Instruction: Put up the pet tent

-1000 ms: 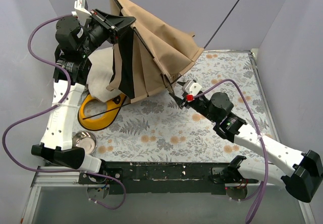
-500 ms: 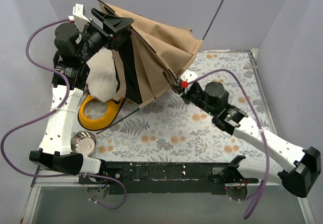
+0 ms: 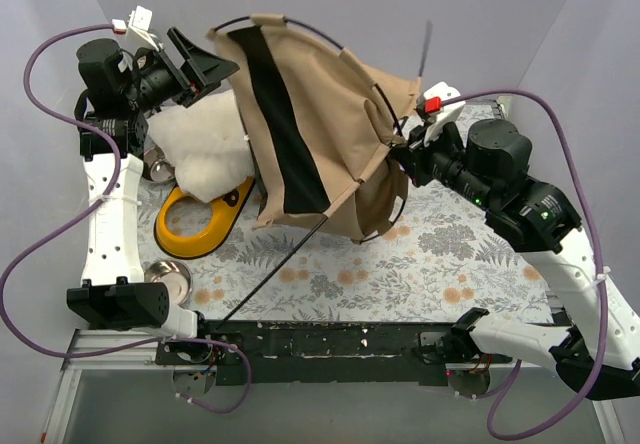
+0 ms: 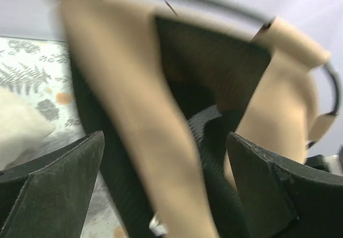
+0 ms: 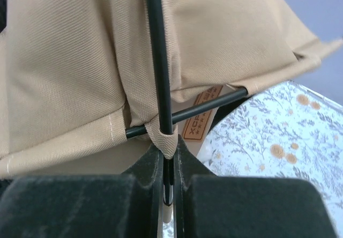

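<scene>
Down at the left, the round yellow plastic bowl stand (image 3: pixel 195 229) lies on the flower-printed table cover (image 3: pixel 450 264), and the fluffy white cushion (image 3: pixel 200 149) overlaps its far edge. A small steel bowl (image 3: pixel 168 277) sits just beside it, contents unclear. The left pincer (image 3: pixel 205 56) stands wide apart, its fingers (image 4: pixel 53 190) flanking the tan fabric pet tent (image 3: pixel 320 114) but closing on nothing. The right pincer (image 5: pixel 167 165) is clamped on a thin black pole (image 5: pixel 158 50) at a tan loop, holding the tent above the table. A second earlier the left pincer gripped the tent's top and the right was spread near its lower corner. The tent has since swung rightward.
</scene>
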You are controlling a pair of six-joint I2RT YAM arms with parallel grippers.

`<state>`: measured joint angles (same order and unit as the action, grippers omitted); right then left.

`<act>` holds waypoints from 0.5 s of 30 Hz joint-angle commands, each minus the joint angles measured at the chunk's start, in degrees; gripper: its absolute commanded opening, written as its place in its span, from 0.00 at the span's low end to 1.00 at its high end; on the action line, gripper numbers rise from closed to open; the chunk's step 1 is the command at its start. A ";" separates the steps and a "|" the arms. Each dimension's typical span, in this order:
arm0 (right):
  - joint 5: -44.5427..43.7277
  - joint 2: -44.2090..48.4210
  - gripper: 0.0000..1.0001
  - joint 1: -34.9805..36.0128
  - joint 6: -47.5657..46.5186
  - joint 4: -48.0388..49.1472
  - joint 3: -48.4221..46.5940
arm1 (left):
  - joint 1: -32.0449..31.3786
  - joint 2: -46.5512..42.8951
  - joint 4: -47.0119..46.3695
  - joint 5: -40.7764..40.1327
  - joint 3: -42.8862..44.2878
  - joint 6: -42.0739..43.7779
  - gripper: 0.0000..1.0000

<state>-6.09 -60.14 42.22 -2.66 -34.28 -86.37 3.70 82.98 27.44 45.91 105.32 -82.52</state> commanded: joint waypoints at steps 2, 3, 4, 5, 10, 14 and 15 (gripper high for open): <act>-5.77 0.81 0.01 -0.47 4.16 -5.88 -8.37 | 0.60 -4.31 7.36 -3.54 -0.45 12.99 0.98; -6.74 1.16 0.01 -0.47 3.98 -6.84 -8.90 | 0.60 -5.10 7.54 -3.98 -1.42 13.35 0.98; -7.35 1.34 0.01 -0.56 3.10 -7.55 -9.69 | 0.69 -5.54 7.97 -4.25 -2.30 13.44 0.98; -7.88 1.43 0.01 -0.56 2.92 -8.42 -10.48 | 0.69 -5.55 8.76 -5.12 -2.74 13.44 0.98; -4.39 -1.11 0.01 -0.56 3.01 -16.23 -18.37 | 0.69 -5.11 11.67 -7.67 -3.19 14.05 0.98; 0.36 -4.81 0.01 -1.70 4.94 -22.58 -26.39 | 0.69 -3.88 14.48 -8.56 -2.57 15.02 0.98; 0.11 -4.46 0.01 -1.87 5.90 -22.06 -24.31 | 0.69 -3.97 14.66 -8.47 -3.44 14.93 0.98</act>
<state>-9.47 -64.62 41.15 0.58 -56.66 -108.18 4.12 79.46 38.65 39.20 102.74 -69.58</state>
